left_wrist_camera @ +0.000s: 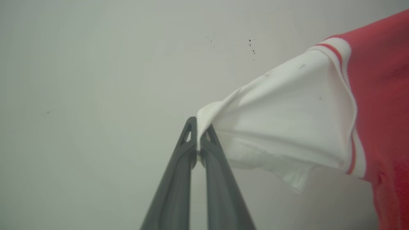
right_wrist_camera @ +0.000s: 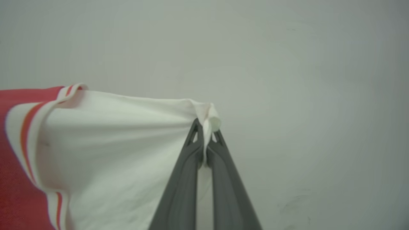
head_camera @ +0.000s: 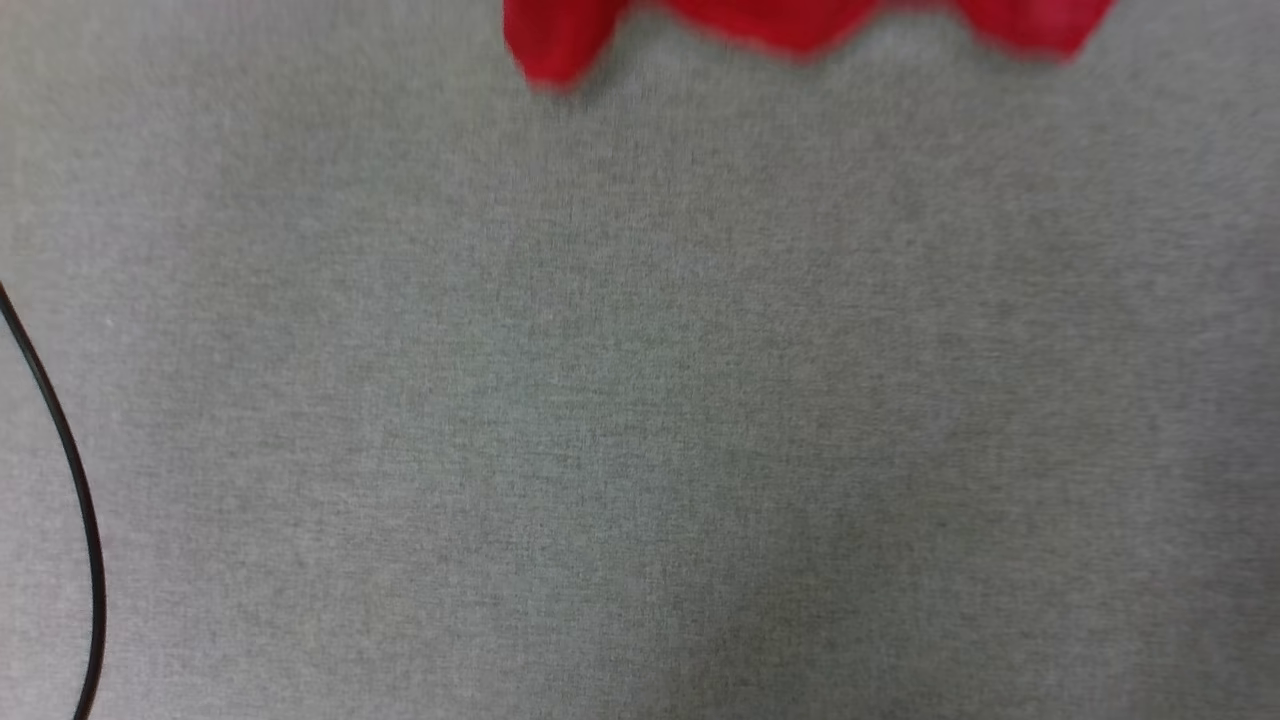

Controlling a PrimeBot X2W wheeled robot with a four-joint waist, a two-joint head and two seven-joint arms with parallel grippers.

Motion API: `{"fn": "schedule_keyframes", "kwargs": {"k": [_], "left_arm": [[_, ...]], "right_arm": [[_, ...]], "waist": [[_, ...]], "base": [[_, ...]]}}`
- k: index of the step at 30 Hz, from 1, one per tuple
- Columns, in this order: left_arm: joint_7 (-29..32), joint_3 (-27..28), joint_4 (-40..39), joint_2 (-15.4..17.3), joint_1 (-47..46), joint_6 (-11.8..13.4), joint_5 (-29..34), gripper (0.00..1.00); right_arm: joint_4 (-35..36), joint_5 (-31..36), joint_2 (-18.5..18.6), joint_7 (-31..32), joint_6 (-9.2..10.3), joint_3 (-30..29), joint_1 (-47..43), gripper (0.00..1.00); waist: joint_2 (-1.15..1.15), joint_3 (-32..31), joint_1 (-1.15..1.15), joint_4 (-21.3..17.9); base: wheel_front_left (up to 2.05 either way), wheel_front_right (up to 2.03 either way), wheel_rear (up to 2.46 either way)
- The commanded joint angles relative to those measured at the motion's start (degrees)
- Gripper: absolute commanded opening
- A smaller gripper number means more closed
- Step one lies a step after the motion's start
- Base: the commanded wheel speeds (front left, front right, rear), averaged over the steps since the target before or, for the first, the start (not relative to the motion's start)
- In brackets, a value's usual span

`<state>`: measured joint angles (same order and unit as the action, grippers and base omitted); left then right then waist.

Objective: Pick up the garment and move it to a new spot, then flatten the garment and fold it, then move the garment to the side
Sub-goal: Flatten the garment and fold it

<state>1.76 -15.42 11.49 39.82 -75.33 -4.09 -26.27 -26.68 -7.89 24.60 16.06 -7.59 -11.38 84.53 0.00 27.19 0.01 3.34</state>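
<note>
Shirt (head_camera: 800,25) hangs at the head view's top edge — soft, light, floppy. Left gripper (left_wrist_camera: 199,126) and right gripper (right_wrist_camera: 206,127) each clamp a white sleeve (left_wrist_camera: 287,111) tip — sound holds for spreading

The garment (head_camera: 800,25) is showing red, its sleeves (left_wrist_camera: 287,111) white with red-and-white striped trim. The left gripper (left_wrist_camera: 199,124) and right gripper (right_wrist_camera: 206,127) are showing dark grey, the surface (head_camera: 640,400) is looking mottled grey, the cable (head_camera: 75,480) black.

Left gripper (left_wrist_camera: 199,124), right gripper (right_wrist_camera: 206,126), slim dark grey fingers (left_wrist_camera: 172,191), triangular tip cut-outs
</note>
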Motion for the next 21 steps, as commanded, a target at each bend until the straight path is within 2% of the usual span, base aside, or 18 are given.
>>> {"fn": "schedule_keyframes", "kwargs": {"k": [1,6,10,15,17,21], "left_arm": [[-1.4,0.2,2.7,-0.4,-3.6,0.1,1.1,0.00],[-7.6,-0.6,12.2,-3.4,-14.6,0.4,3.8,0.00],[-12.8,-1.8,20.6,-5.8,-18.9,-0.3,4.9,0.00],[-15.6,-3.2,26.1,-7.7,-18.5,-1.0,5.5,0.00],[-16.3,-3.7,27.6,-8.3,-17.5,-1.2,5.9,0.00],[-16.9,-4.6,29.2,-9.5,-14.9,-2.1,5.6,0.00]], "right_arm": [[-1.8,1.5,0.0,-1.5,0.18,-1.6,3.2,0.00],[-7.8,7.0,-1.7,-6.9,0.23,-5.2,13.0,0.00],[-12.3,8.0,-4.2,-10.0,0.23,-9.1,17.4,0.00],[-15.7,9.1,-5.6,-13.2,0.23,-8.7,16.2,0.00],[-17.6,7.1,-6.8,-13.1,0.17,-9.0,15.2,0.00],[-19.4,4.9,-6.1,-12.9,0.17,-5.7,12.0,0.00]], "waist": [[0.00,4.1,-0.01,1.1],[0.00,8.4,-0.01,1.9],[0.00,10.4,-0.01,2.5],[0.00,11.2,-0.01,2.4],[0.00,11.4,-0.01,2.3],[0.00,12.0,-0.01,2.3]], "base": [[0.00,0.00,0.00],[0.00,0.00,0.00],[0.00,0.00,0.00],[0.00,0.00,0.00],[0.00,0.00,0.00],[0.00,0.00,0.00]]}}
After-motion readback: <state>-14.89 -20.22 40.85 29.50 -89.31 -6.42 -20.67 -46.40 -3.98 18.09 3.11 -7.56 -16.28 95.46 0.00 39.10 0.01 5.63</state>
